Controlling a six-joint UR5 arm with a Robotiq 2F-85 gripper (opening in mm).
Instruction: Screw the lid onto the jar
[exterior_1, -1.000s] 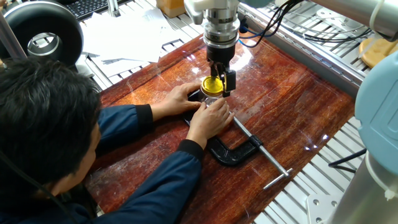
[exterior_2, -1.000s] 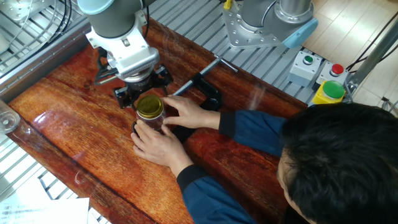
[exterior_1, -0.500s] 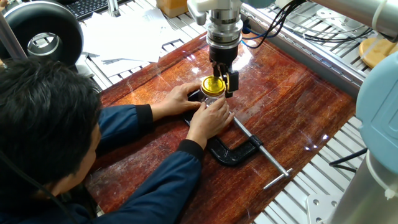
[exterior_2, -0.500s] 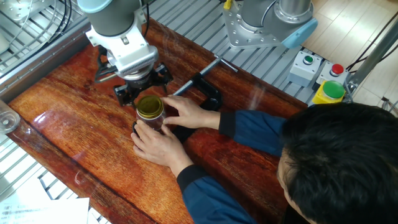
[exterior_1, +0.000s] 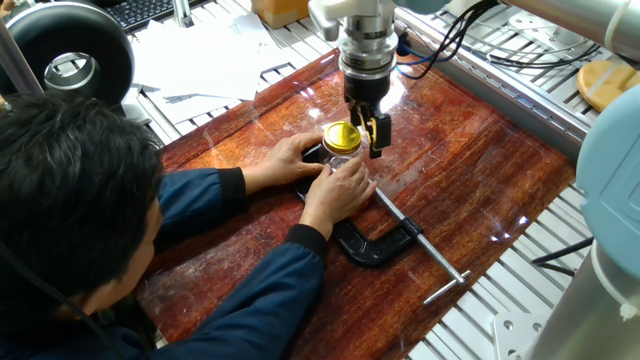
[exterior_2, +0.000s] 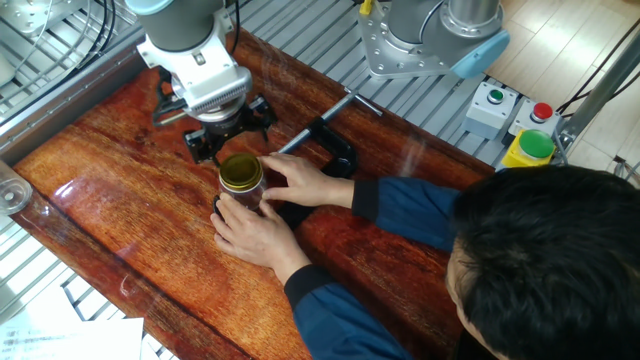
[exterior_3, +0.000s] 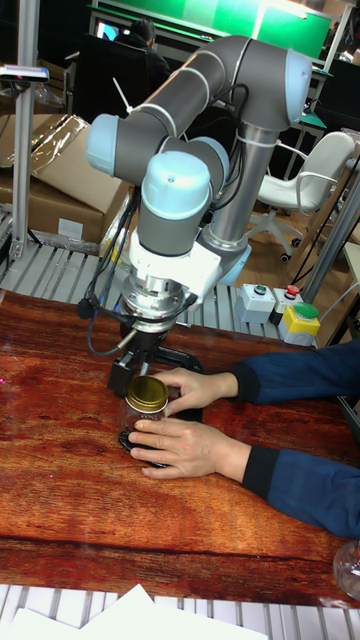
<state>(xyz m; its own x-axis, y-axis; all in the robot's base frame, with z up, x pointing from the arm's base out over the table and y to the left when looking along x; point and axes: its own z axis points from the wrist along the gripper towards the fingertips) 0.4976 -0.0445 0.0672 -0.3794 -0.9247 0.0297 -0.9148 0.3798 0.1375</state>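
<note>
The lid (exterior_1: 341, 136) sits on the jar (exterior_2: 241, 192), which a person's hands (exterior_1: 335, 190) steady on the table (exterior_1: 480, 170). The gripper (exterior_1: 367, 128) hangs just beside it, fingers spread, holding nothing.

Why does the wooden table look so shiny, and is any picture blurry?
In one fixed view, overhead light glares white off the glossy table beside the gripper; the other fixed view shows paler streaks; the tall fixed view is softer, yet the lid reads clearly.
</note>
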